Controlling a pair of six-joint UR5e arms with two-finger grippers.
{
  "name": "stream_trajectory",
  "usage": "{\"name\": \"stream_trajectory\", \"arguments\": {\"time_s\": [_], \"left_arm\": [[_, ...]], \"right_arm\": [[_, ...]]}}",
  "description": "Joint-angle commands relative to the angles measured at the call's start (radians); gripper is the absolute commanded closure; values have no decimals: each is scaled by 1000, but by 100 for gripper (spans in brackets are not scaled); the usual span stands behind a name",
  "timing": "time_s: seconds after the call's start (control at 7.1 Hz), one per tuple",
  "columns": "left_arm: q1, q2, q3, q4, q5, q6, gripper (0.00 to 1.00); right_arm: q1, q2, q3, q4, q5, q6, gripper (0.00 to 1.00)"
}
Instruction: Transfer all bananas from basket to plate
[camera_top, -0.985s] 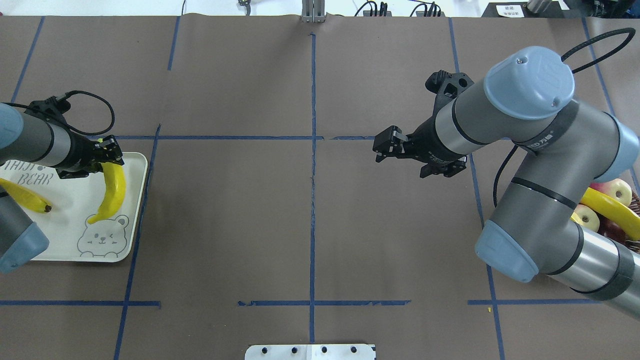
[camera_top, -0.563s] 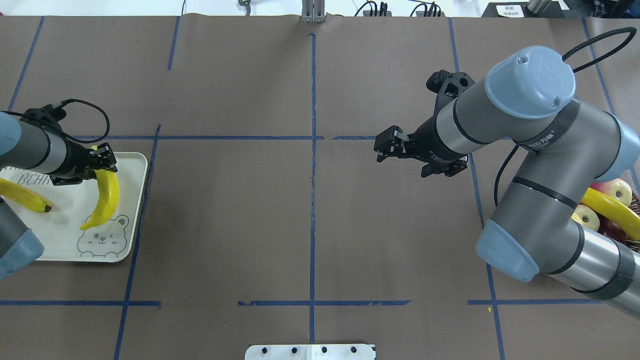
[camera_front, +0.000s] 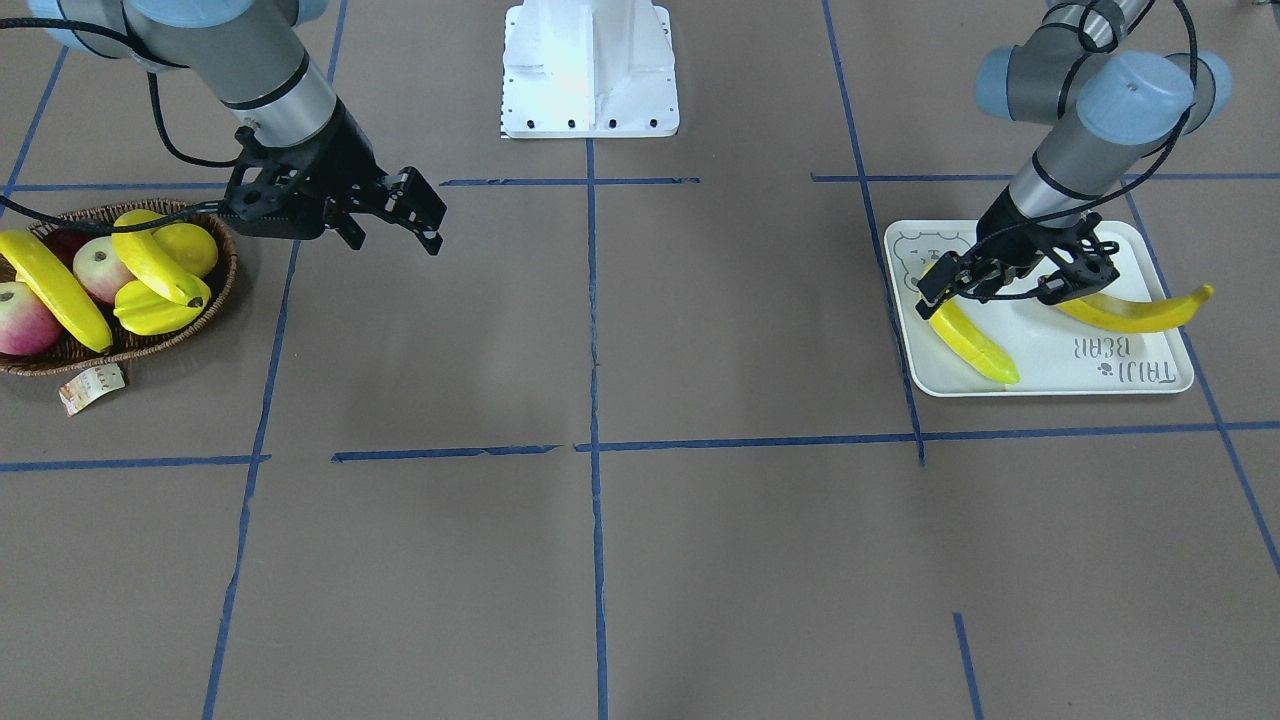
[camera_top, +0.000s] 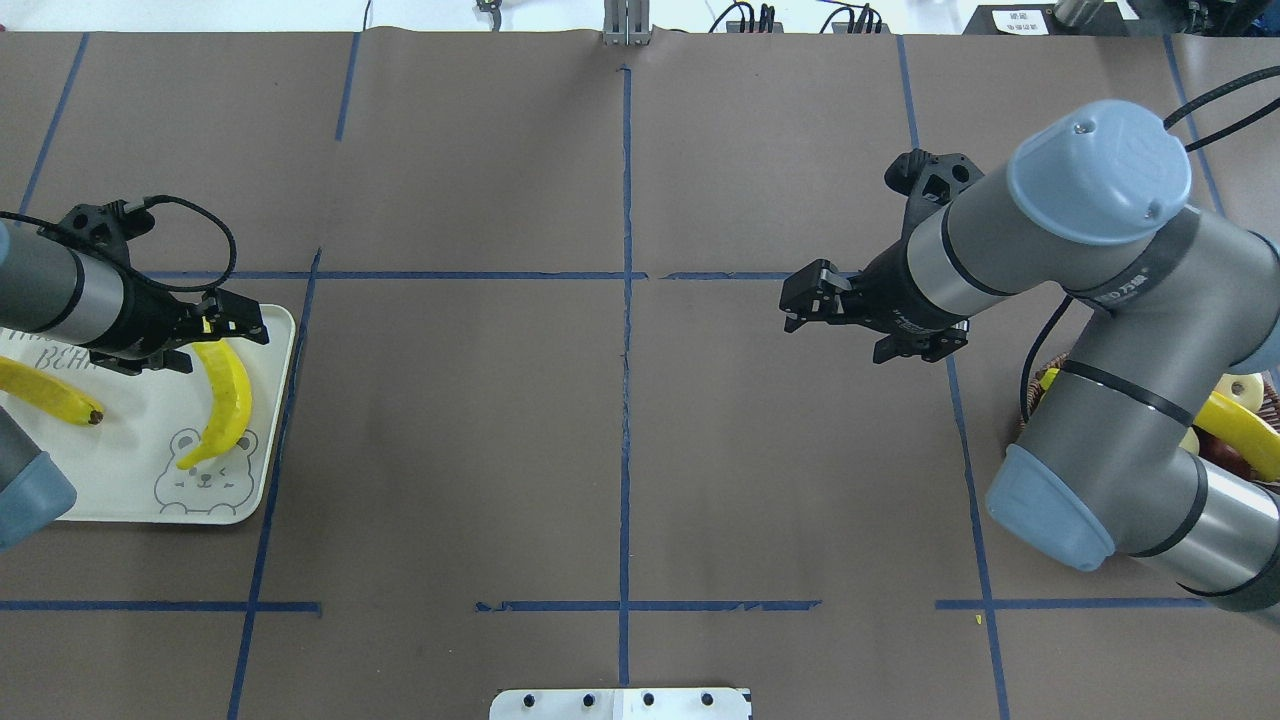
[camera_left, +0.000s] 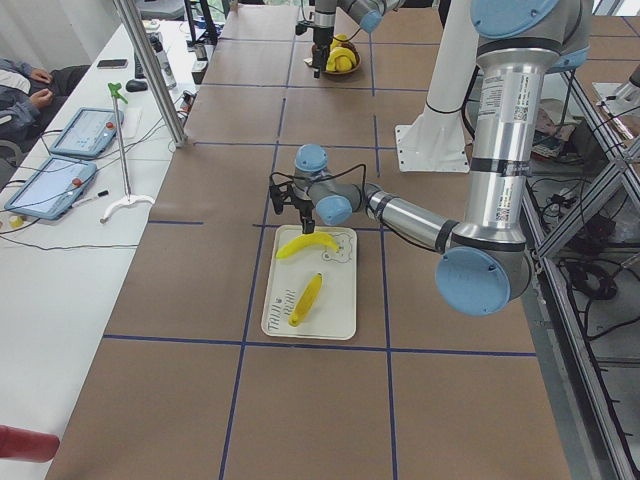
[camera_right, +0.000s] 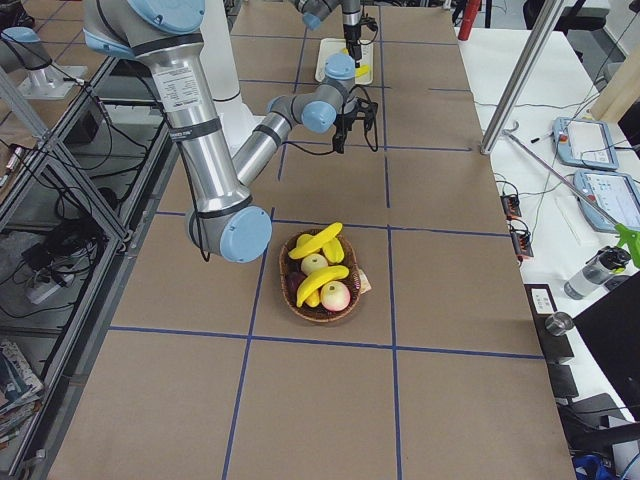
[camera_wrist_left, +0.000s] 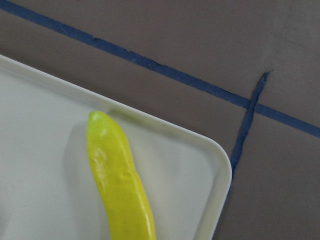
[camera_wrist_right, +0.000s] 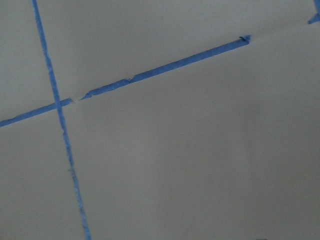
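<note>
Table paper (camera_top: 450, 420): brown; I note a grid of blue tape lines (camera_top: 625, 400) across it. Plate (camera_top: 120, 470): pale cream, with a grey bear face and grey lettering. First banana (camera_top: 228, 395): bright yellow, greenish tip. Second banana (camera_top: 45, 393): deeper yellow, dark tip. Basket (camera_front: 150, 345): brown woven wicker. Its paper tag (camera_front: 90, 388): whitish with print. Apples (camera_front: 20, 318): I read them as red blushing to yellow-green. Left gripper (camera_top: 238, 320) and right gripper (camera_top: 808, 298): black. Arms (camera_top: 1100, 400): grey, pale blue caps.

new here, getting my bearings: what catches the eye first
A yellow banana lies on the cream bear plate at the robot's left, under the left gripper, jaws open; a second banana lies beside it. At the robot's right, a wicker basket holds more fruit, with the right gripper hanging empty nearby.
</note>
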Motion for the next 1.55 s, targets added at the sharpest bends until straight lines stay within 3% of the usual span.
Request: {"name": "stream_trajectory", "arguments": {"time_s": [0.0,0.14,0.42,0.99,1.13,1.41], "left_arm": [[2,-36,-62,30,-52,7,1],[2,-39,-62,30,-50,6,1],[7,-53,-62,30,-46,6,1],[36,-62,-61,30,-43,6,1],[39,-62,-59,30,-41,6,1],[42,-62,-53,30,-41,6,1]], "right_arm": [[14,-207,76,3,-5,-154,0],[14,-292,83,14,-28,-199,0],[33,-331,80,15,-54,-432,0],[201,-441,89,50,63,-988,0],[201,-478,72,113,69,-1017,0],[199,-572,-24,403,131,-1007,1]]}}
